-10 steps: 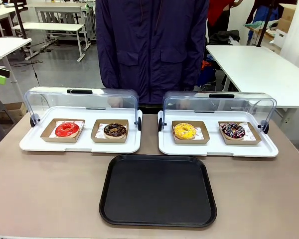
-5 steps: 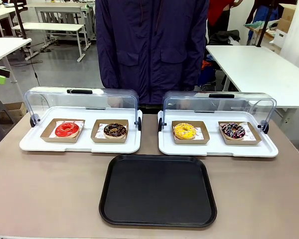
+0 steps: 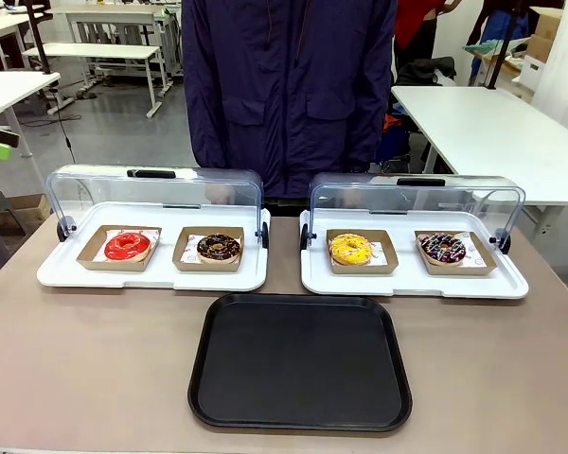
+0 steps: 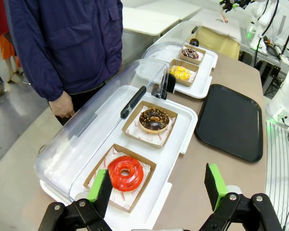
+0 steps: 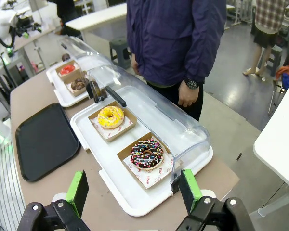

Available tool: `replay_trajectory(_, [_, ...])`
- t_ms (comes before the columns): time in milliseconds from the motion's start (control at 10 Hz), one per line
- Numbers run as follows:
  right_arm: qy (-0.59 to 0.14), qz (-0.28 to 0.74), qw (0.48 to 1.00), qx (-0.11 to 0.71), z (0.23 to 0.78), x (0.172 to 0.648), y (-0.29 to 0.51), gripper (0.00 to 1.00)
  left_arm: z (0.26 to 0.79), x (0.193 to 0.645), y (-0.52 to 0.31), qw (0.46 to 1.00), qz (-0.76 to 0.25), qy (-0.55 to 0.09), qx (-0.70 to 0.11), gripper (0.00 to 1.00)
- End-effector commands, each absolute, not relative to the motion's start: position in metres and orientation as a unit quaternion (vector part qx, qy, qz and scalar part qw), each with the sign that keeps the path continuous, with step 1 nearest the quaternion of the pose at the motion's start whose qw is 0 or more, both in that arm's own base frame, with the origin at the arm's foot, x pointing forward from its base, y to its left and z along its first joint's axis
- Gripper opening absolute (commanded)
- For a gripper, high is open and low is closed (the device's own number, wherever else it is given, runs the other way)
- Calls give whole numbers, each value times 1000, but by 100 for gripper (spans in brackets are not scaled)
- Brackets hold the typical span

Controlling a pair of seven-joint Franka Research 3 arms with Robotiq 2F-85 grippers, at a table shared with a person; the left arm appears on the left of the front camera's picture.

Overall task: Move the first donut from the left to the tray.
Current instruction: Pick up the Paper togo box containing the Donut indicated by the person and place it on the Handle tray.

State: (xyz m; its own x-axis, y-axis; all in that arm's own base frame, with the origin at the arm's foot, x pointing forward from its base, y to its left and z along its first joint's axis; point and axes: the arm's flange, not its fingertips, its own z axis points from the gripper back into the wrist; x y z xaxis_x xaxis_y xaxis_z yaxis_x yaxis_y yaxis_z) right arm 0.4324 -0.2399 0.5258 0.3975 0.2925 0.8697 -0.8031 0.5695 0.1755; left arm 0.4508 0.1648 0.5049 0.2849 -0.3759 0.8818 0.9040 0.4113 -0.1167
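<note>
From the front, the red donut (image 3: 127,246) sits in its brown cardboard dish (image 3: 114,267) at the left end of the left white tray (image 3: 151,280), just beside the chocolate donut (image 3: 218,248). The clear domed lid (image 3: 151,189) is tipped back behind them. The black tray (image 3: 303,364) lies bare on the table (image 3: 85,359) nearer the robot, in front of the gap between the two white trays and apart from the red donut. The right white tray (image 3: 412,287) carries a yellow donut (image 3: 350,249) and a sprinkled dark donut (image 3: 443,248). The front view gives the person (image 3: 289,85) in a dark blue jacket at the far edge; the wrist views add a lowered hand (image 4: 62,107) near the left lid and a hand wearing a watch (image 5: 188,98). They also supply the arms' ends. The left gripper (image 4: 158,169) hangs above the table with its green pads spread wide and nothing between them, the red donut below it, close to one pad in the picture. The right gripper (image 5: 134,173) is likewise wide and empty, above the near rim of the right white tray.
</note>
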Motion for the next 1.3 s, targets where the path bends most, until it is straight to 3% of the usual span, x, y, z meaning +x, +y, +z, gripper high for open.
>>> replay_trajectory(0, [-423,356,775,305,525,430,-239,100,506,449,165,729,-443,-408,-324,100])
replay_trajectory(1200, [-423,356,775,305,525,430,-239,100,506,449,165,729,-443,-408,-324,100])
